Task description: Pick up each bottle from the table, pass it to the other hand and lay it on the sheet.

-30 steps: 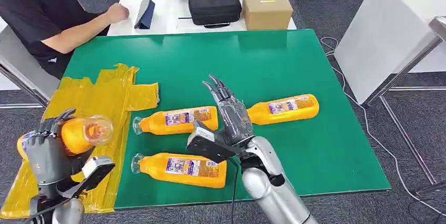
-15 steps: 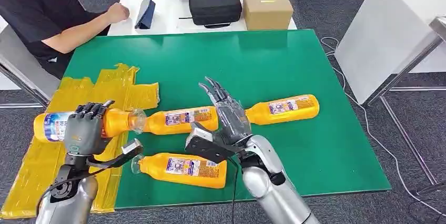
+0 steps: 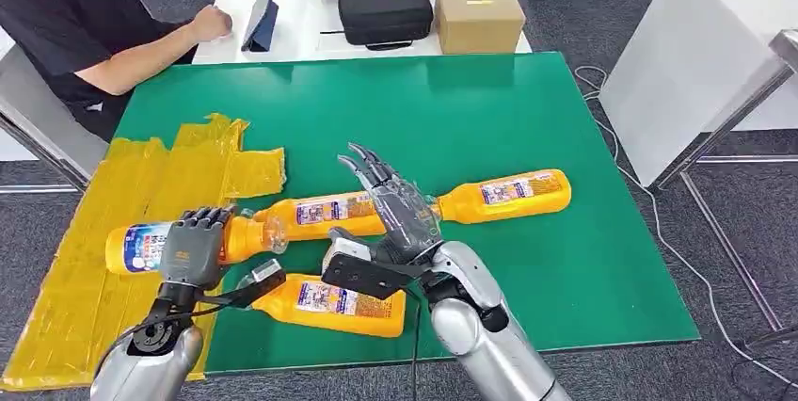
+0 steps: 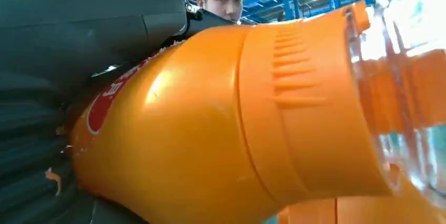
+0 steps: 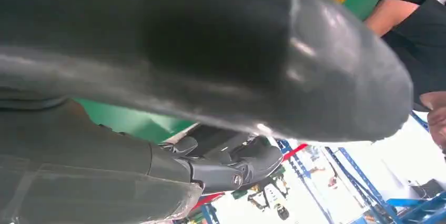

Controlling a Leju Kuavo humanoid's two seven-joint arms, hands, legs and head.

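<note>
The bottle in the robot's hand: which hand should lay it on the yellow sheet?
Probably the left hand: it already grips the bottle beside the sheet. The right hand is open, farther off.

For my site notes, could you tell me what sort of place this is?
Probably an industrial-style robot test hall: a green mat set up as a work table, a person seated at a white desk, blue steel racking under strip lights.

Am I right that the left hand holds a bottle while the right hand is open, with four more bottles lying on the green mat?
Not quite: three bottles lie on the green mat, as the head view shows. The left hand does hold a bottle, and the right hand is open.
</note>
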